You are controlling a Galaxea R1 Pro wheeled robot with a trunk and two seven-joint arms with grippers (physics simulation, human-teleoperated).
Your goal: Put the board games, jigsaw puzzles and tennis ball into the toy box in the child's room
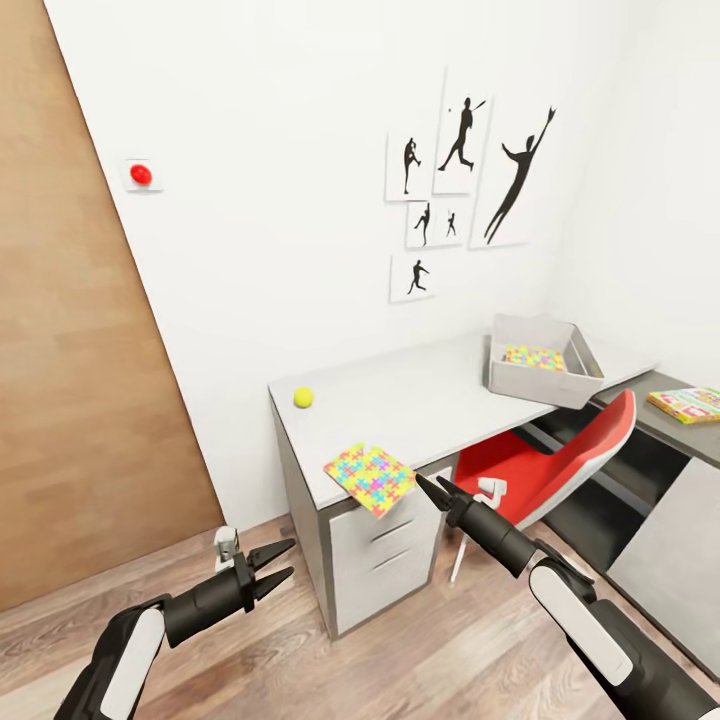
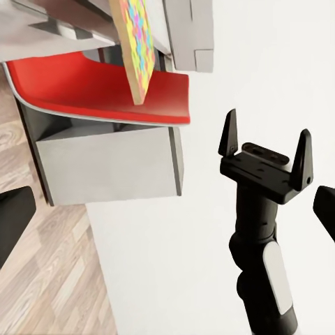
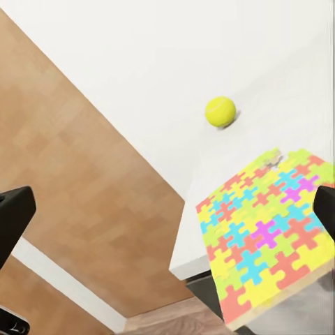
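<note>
Ahead of my right pincer [image 1: 428, 487], spread empty, a puzzle [image 1: 370, 478] overhangs the table [image 1: 430, 400] edge, easy to pinch from the side. The ball [image 1: 303, 397] sits farther back; the toy box [image 1: 543, 361] already holds one puzzle. My left pincer [image 1: 283, 560] hangs open, low. Across my left wrist view, the right pincer [image 2: 265, 143] gapes. Under my right wrist, puzzle [image 3: 269, 234] near, ball [image 3: 220, 112] beyond.

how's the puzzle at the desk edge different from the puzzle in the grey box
The puzzle at the desk edge lies in the open with one corner overhanging the front edge of the desk; the puzzle in the box sits down inside the toy box, partly hidden by its walls. The first is close to the right gripper, the second far from it. Both share the same multicoloured jigsaw pattern.
</note>
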